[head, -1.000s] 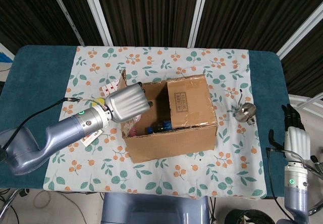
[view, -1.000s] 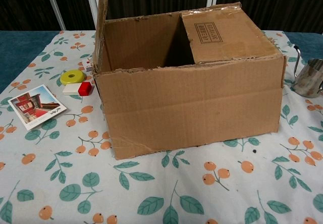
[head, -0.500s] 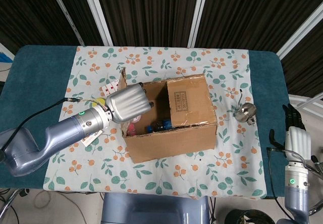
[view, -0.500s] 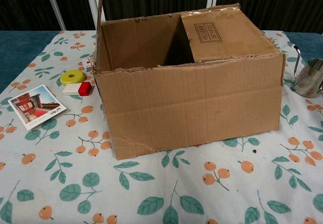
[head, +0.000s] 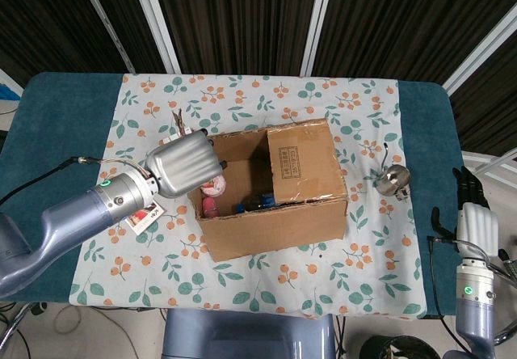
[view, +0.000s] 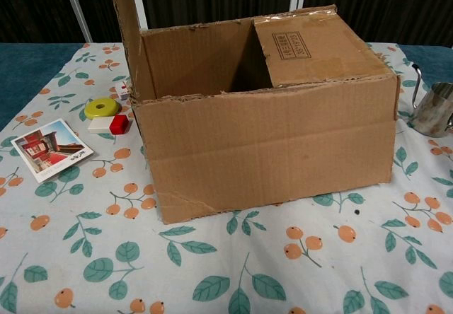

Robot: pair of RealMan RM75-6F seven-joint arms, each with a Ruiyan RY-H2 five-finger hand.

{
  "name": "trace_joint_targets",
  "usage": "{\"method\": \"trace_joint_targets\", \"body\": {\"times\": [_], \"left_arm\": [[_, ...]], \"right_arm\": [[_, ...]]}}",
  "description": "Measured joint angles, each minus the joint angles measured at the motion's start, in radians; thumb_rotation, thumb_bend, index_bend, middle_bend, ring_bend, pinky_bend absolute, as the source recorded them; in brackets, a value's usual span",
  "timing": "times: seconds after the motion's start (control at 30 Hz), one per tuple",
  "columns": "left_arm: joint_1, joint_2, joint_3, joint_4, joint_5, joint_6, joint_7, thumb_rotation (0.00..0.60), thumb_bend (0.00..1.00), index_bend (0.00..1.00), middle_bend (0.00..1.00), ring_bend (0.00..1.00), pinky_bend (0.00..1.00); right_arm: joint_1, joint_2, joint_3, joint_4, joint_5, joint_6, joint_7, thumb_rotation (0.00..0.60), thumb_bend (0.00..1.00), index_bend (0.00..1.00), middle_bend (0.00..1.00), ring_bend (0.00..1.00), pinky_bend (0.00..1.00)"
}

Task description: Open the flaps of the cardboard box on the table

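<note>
Left flap [view: 126, 27] now tilted further outward, left hand [head: 182, 162] grip unclear; box [view: 269, 151] label [view: 292, 45] unreadable.

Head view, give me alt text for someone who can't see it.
Seen from above, a cardboard box sits on a leaf-and-orange patterned tablecloth, its left flap raised by the left hand and its right flap still folded shut. A metal cup stands right of it; the right hand hangs off the table.
</note>
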Motion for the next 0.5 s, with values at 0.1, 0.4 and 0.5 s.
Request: {"method": "trace_joint_targets", "body": {"times": [0.1, 0.4, 0.5], "left_arm": [[0.039, 0.057, 0.004, -0.036, -0.001, 0.021, -0.002, 0.600, 1.00, 0.42, 0.65, 0.47, 0.49], [0.186, 0.134, 0.045, -0.086, 0.010, 0.087, -0.011, 0.600, 1.00, 0.41, 0.64, 0.47, 0.49], [0.237, 0.131, 0.065, -0.081, 0.018, 0.109, -0.014, 0.600, 1.00, 0.41, 0.64, 0.47, 0.49]], "right_arm": [[0.000, 0.000, -0.001, -0.003, -0.003, -0.001, -0.001, 0.600, 0.54, 0.00, 0.00, 0.00, 0.23], [-0.001, -0.001, -0.004, -0.011, -0.007, -0.002, -0.009, 0.600, 0.54, 0.00, 0.00, 0.00, 0.23], [-0.002, -0.001, -0.004, -0.013, -0.008, 0.001, -0.012, 0.600, 0.54, 0.00, 0.00, 0.00, 0.23]]}}
